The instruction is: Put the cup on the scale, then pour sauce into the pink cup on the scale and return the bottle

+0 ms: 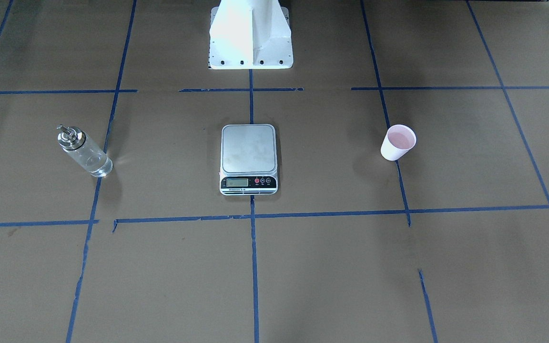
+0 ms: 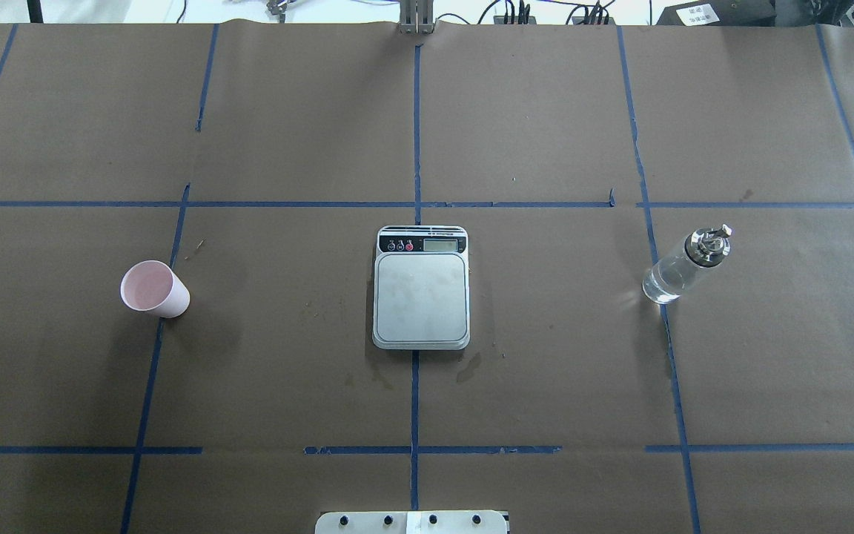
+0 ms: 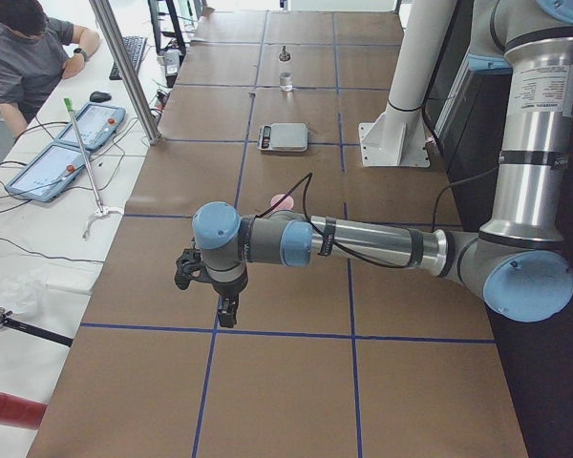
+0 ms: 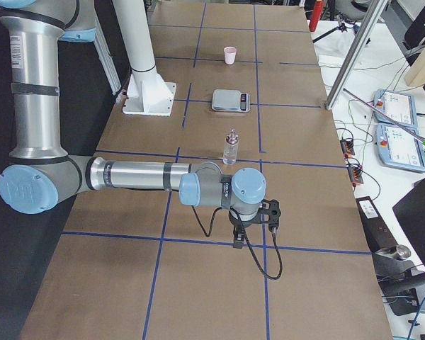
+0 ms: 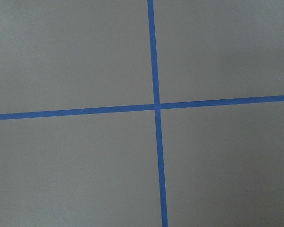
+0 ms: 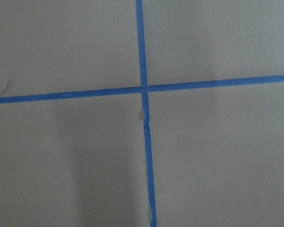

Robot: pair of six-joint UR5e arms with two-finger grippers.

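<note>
The pink cup (image 2: 154, 289) stands upright on the brown table, far left of the scale (image 2: 421, 289), which sits at the centre with a bare steel platform. The glass bottle (image 2: 686, 267) with its silver spout stands upright far right of the scale; the clear sauce in it barely shows. In the front view the cup (image 1: 398, 143) is right, the scale (image 1: 249, 157) centre, the bottle (image 1: 84, 151) left. My left gripper (image 3: 227, 310) and right gripper (image 4: 239, 237) hang over bare table beyond the cup and bottle. I cannot tell whether either is open or shut. Both wrist views show only tape lines.
The white robot pedestal (image 1: 250, 33) stands behind the scale. Blue tape lines (image 2: 416, 371) grid the brown paper. An operator (image 3: 29, 57) sits at the side bench with tablets (image 3: 67, 143). A metal post (image 3: 124, 67) stands at the table edge.
</note>
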